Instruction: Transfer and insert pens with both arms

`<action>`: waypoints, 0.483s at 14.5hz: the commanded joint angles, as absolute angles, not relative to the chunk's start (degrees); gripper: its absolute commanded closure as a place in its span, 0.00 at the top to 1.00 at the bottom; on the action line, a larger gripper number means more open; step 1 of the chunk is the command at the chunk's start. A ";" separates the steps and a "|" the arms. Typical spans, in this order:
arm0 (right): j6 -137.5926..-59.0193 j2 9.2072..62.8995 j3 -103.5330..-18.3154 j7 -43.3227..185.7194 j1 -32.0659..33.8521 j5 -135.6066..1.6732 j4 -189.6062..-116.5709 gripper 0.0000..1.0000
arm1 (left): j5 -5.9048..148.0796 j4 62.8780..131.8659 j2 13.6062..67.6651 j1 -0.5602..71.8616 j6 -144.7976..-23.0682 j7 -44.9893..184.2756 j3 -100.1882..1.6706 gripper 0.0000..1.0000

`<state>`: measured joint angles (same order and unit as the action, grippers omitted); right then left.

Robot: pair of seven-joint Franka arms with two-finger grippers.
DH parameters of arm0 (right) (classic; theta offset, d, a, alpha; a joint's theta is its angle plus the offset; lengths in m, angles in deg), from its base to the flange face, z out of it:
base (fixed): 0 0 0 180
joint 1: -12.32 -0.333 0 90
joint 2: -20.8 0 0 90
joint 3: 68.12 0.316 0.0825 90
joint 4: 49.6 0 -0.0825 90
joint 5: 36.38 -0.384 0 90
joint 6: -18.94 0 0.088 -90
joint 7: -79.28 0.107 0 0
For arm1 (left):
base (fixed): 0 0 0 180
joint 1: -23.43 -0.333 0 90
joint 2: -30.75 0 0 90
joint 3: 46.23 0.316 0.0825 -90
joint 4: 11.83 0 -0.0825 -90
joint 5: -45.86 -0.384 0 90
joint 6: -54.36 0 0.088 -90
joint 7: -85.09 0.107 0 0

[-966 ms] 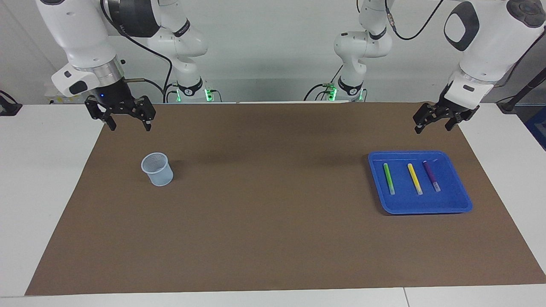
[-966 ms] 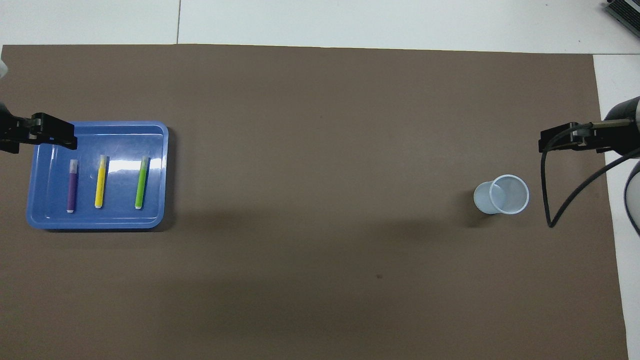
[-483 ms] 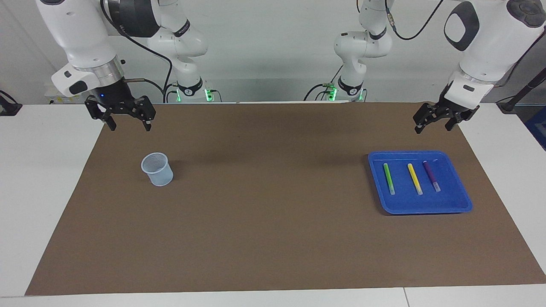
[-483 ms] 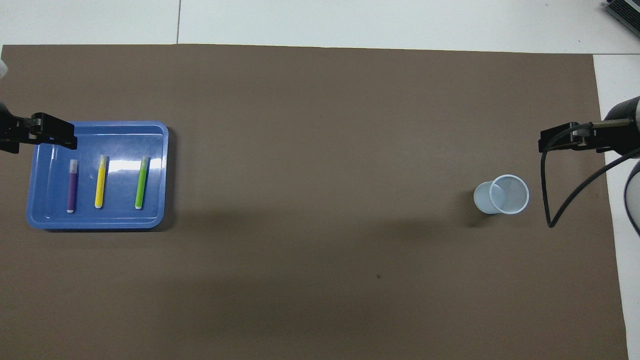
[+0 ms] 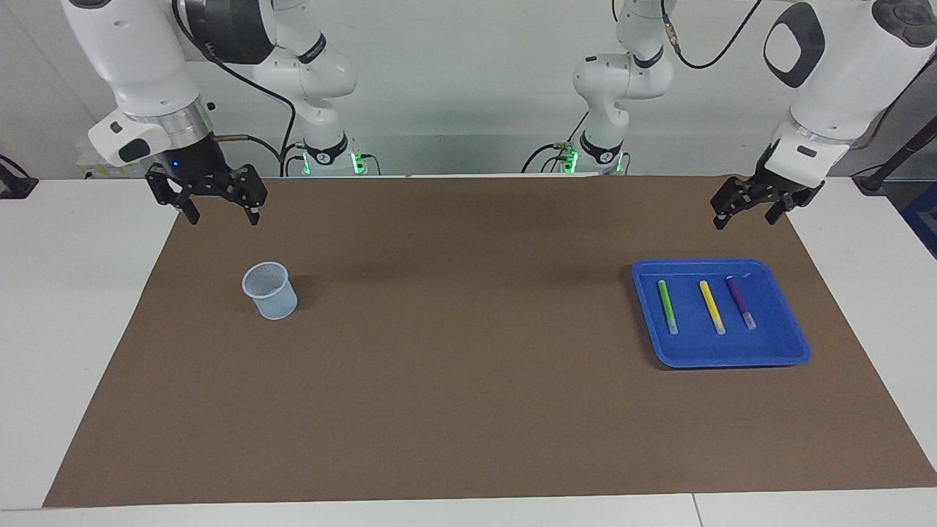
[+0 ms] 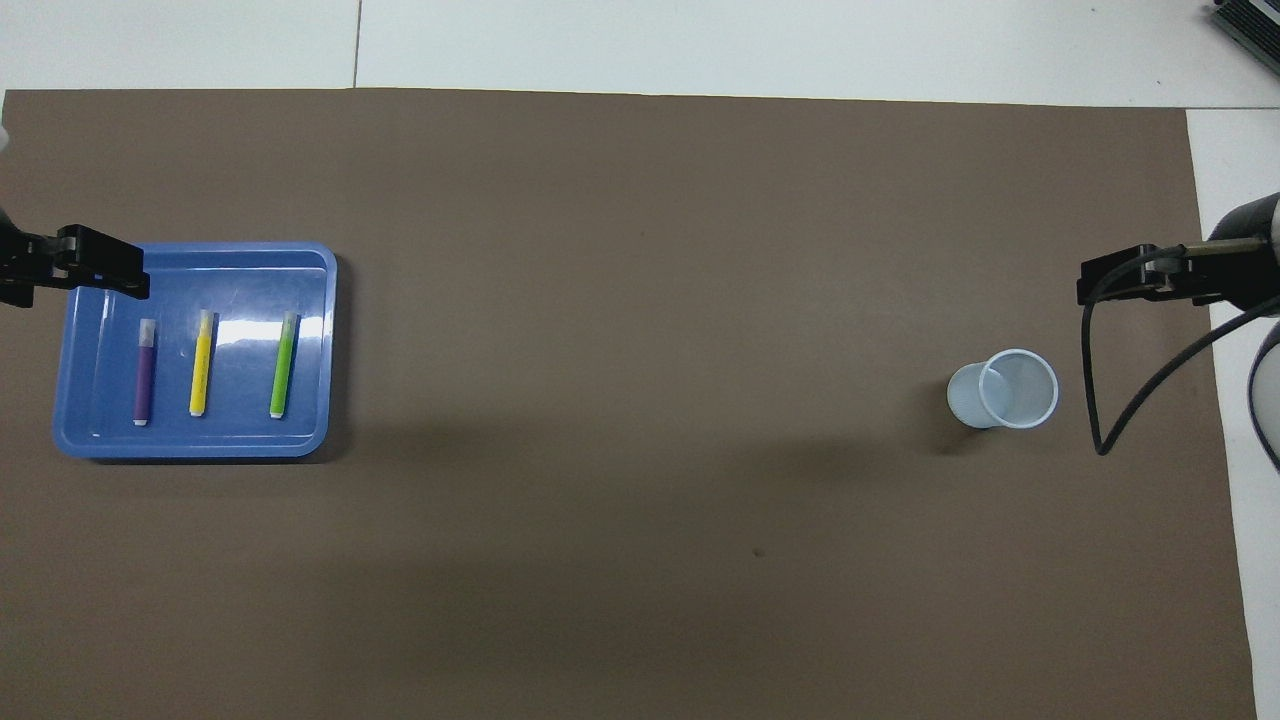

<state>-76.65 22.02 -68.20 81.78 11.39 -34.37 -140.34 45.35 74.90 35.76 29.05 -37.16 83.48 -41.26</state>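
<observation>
Three pens lie side by side in a blue tray (image 5: 776,353) (image 6: 305,440) at the left arm's end of the table: green (image 5: 667,306) (image 6: 284,363), yellow (image 5: 711,306) (image 6: 201,362) and purple (image 5: 739,301) (image 6: 144,372). My left gripper (image 5: 744,219) hangs open and empty in the air by the tray's corner, well above the pens; one of its fingers (image 6: 105,275) shows in the overhead view. My right gripper (image 5: 224,218) hangs open and empty over the mat's edge near a pale blue cup (image 5: 271,291) (image 6: 1005,390); one of its fingers (image 6: 1110,280) shows from above.
A brown mat (image 5: 468,366) covers most of the white table. The cup stands upright at the right arm's end, apart from everything else. A black cable (image 6: 1095,400) hangs from the right wrist beside the cup.
The left gripper has drifted very slightly toward its own end of the table. The right arm, pens, tray and cup have not moved.
</observation>
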 commanded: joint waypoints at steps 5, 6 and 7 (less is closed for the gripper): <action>-76.42 21.77 -67.86 81.13 11.88 -33.92 -140.13 1.00 | 45.51 74.83 34.88 29.06 -38.45 84.03 -40.96 1.00; -76.42 21.77 -67.86 81.13 11.88 -33.92 -140.13 1.00 | 45.51 74.92 34.97 28.97 -38.71 84.03 -40.96 1.00; -76.42 21.77 -67.95 81.13 11.88 -33.92 -140.13 1.00 | 45.51 75.27 34.88 28.97 -39.32 84.03 -40.96 1.00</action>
<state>-76.65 22.02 -68.20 81.78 11.39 -34.37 -140.34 45.35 74.72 35.71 29.03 -38.21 83.48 -41.09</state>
